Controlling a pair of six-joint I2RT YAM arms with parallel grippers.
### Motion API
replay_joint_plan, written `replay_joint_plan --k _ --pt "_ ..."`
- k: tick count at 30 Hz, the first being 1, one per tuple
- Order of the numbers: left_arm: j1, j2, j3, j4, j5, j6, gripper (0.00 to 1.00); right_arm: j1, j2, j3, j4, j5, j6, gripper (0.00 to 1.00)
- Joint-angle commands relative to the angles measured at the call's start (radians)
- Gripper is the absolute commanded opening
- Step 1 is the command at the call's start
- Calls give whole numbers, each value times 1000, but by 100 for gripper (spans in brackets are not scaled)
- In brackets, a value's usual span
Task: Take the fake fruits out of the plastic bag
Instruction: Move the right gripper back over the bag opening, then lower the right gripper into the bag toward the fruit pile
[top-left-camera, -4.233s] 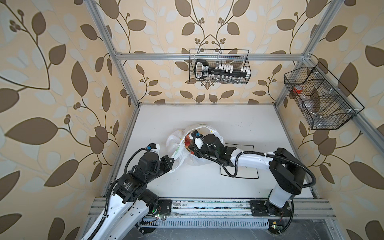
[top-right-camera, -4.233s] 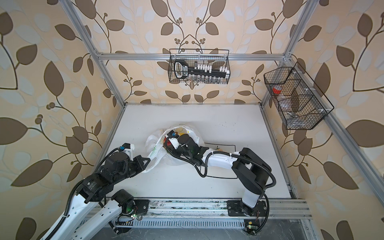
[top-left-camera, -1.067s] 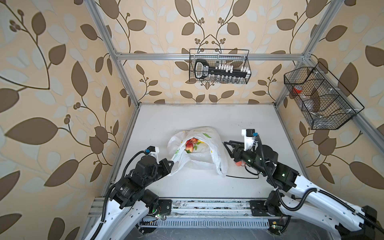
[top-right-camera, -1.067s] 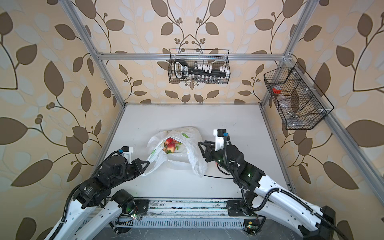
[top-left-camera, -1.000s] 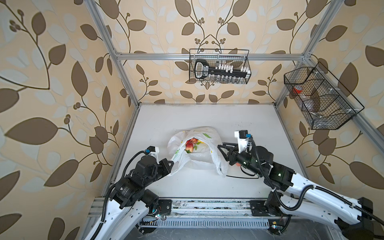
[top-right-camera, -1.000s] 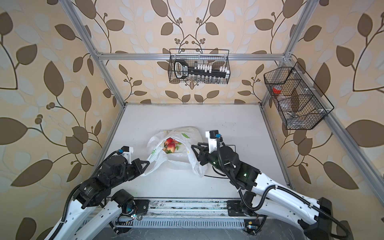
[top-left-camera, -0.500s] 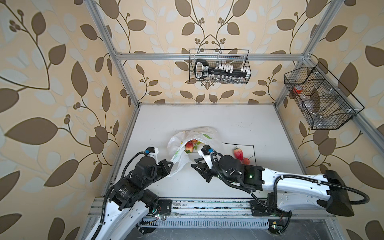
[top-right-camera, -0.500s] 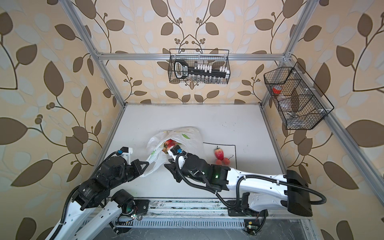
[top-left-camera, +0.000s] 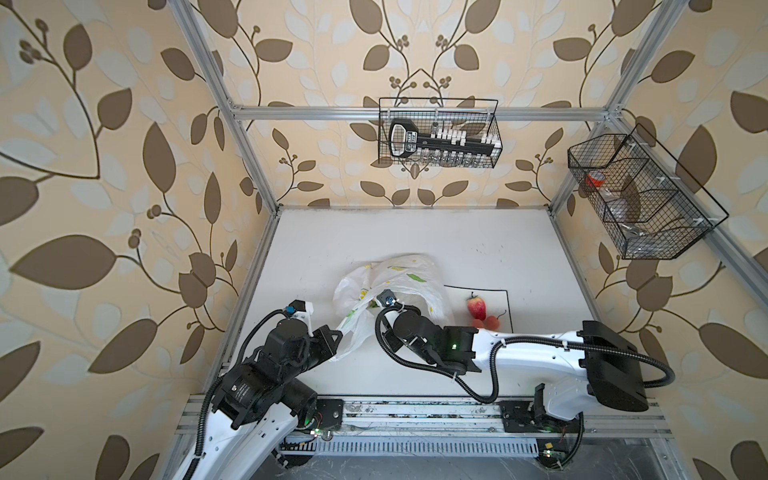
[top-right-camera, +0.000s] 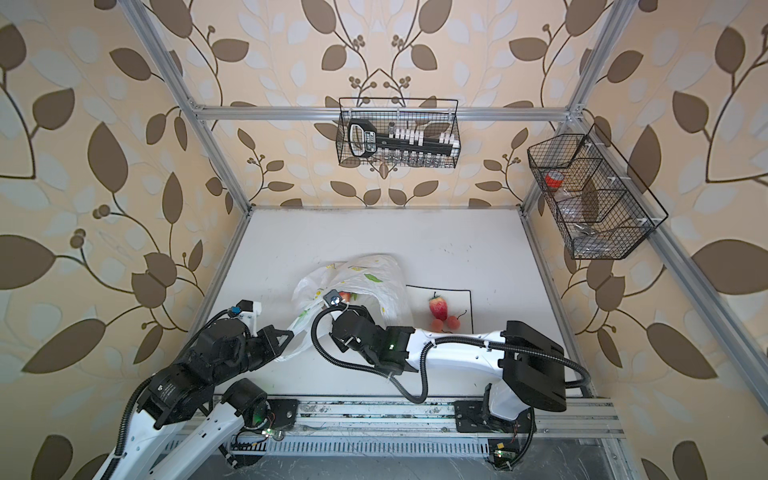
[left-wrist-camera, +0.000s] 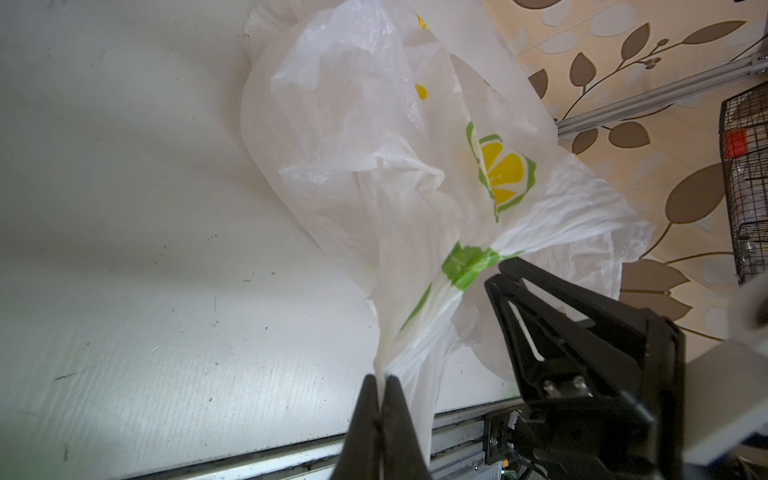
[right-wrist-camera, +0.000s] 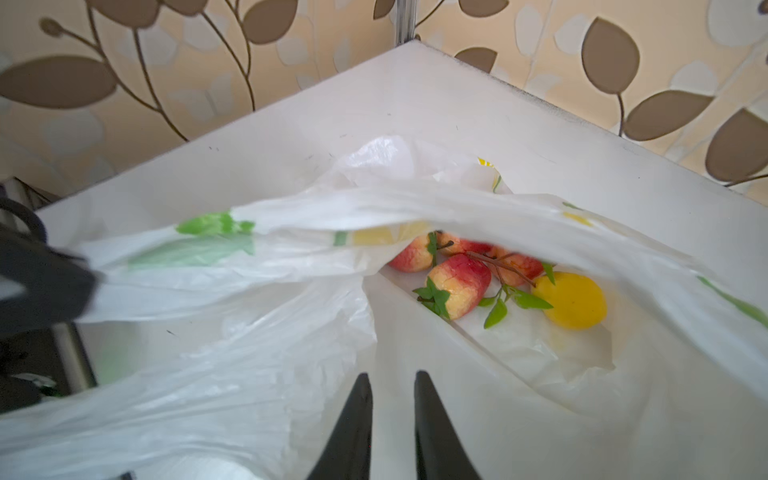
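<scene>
The plastic bag (top-left-camera: 401, 274) (top-right-camera: 368, 272) lies mid-table, white with lemon prints. My left gripper (left-wrist-camera: 380, 378) (top-left-camera: 337, 332) is shut on its twisted handle and holds the mouth up. My right gripper (right-wrist-camera: 392, 376) (left-wrist-camera: 496, 276) sits at the bag's mouth, its jaws a narrow gap apart over the lower plastic layer, holding nothing. Inside the bag (right-wrist-camera: 249, 332) lie fake fruits: red-pink apples (right-wrist-camera: 457, 286) and a yellow lemon (right-wrist-camera: 575, 299). Outside it, a strawberry (top-left-camera: 476, 307) (top-right-camera: 438, 308) and small red fruits (top-left-camera: 488, 323) rest on the square plate (top-left-camera: 496, 299).
A wire basket (top-left-camera: 438, 133) with tools hangs on the back wall. Another wire basket (top-left-camera: 640, 195) hangs on the right wall. Aluminium posts (top-left-camera: 249, 166) stand at the table's corners, and a metal rail (top-left-camera: 415, 415) runs along the front edge.
My right arm swung left from the plate to the bag's mouth, its jaws widening on the way; the red fruits stayed on the plate. The left gripper kept hold of the handle.
</scene>
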Motion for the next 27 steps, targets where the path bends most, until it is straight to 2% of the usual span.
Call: replay_joint_plan --k 1,7,12,16,18,22,25,27 --pt "-10 -9 48 -7 -26 7 0 8 25 -46 74 25 -128 19" --pt "-9 3 57 42 -18 2 0 69 76 -128 195 42 -340 20" --pt "-10 17 94 25 -21 17 0 73 123 -121 197 62 -395 20" --pt "-9 4 116 -34 -62 30 0 71 138 -115 184 22 -424 20" --pt "-10 -1 110 -32 -50 30 0 67 143 -103 163 -12 -408 21" --pt "-10 19 104 -49 -18 30 0 -1 96 -93 109 -136 -265 22" --pt "-10 19 99 -61 -6 58 0 -45 61 -92 75 -156 -166 22" --pt "-10 14 95 -60 2 59 0 -50 65 -76 46 -131 -147 22"
